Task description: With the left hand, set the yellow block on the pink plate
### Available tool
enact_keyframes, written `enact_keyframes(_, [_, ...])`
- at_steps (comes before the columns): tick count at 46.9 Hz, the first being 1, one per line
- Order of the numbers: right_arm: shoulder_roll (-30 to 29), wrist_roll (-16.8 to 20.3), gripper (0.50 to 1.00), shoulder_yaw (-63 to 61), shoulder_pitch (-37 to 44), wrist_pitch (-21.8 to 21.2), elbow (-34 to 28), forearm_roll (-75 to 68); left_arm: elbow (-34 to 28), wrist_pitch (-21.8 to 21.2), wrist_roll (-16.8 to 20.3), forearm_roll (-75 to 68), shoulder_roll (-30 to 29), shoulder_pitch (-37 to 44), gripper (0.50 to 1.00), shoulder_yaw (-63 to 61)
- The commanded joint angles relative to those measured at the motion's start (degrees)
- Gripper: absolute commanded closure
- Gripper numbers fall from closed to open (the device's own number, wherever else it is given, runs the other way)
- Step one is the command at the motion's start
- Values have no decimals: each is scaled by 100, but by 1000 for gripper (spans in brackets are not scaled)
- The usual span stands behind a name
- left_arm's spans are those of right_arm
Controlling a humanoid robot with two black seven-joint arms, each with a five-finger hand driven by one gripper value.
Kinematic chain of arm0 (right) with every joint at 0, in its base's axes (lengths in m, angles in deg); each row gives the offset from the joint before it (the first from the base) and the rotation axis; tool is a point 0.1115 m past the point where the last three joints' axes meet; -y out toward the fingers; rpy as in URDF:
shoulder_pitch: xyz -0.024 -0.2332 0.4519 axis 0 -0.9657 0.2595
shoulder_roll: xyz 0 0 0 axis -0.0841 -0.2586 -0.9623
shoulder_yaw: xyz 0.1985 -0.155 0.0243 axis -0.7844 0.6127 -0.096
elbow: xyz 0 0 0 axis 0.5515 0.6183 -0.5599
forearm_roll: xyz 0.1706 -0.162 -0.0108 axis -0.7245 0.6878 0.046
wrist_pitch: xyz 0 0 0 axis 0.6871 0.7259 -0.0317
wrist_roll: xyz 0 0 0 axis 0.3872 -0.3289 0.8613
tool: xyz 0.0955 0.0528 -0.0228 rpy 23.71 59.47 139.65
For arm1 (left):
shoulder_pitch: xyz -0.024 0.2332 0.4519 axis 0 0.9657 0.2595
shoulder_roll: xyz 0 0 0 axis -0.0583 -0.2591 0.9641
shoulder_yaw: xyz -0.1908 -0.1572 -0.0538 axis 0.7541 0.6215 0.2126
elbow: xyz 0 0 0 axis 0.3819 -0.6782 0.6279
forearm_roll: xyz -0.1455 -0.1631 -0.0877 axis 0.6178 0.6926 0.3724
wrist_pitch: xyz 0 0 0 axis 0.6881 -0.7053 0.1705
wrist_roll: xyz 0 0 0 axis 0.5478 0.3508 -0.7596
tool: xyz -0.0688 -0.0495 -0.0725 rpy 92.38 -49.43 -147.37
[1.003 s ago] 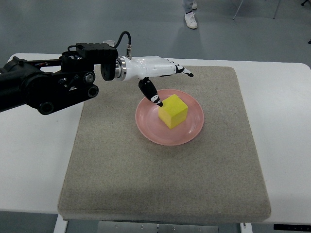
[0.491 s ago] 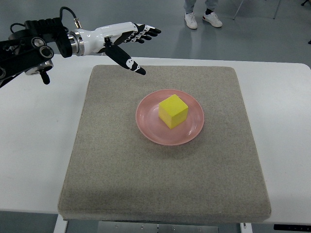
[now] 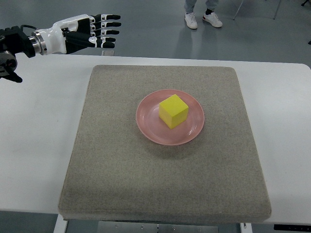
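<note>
A yellow block rests on the pink plate, a little right of the plate's middle. The plate sits on the grey mat. My left hand is at the top left, beyond the table's far edge and well away from the plate. Its fingers are stretched out flat and hold nothing. The right arm does not show.
The mat covers most of a white table. A person's feet in white shoes stand on the floor at the top of the view.
My left hand has pulled back from beside the block on the plate, up and to the left, past the mat's far corner. The block has stayed on the plate.
</note>
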Motion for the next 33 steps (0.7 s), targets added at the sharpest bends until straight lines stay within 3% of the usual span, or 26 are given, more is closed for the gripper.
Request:
enact_keyframes(1, [0, 0, 576, 0, 1, 9, 1, 0, -12, -2, 1, 36, -8, 40, 506, 108])
enact_keyframes(10, [0, 0, 576, -9, 1, -9, -16, -9, -363, -2, -25, 54, -17, 374, 506, 680])
enact_keyframes(24, [0, 0, 576, 0, -8, -9, -95, 0, -399, -2, -148, 546, -17, 664, 506, 847])
enact_keyframes(33, [0, 0, 576, 0, -8, -18, -113, 0, -399, -2, -806, 1020, -17, 779, 506, 865])
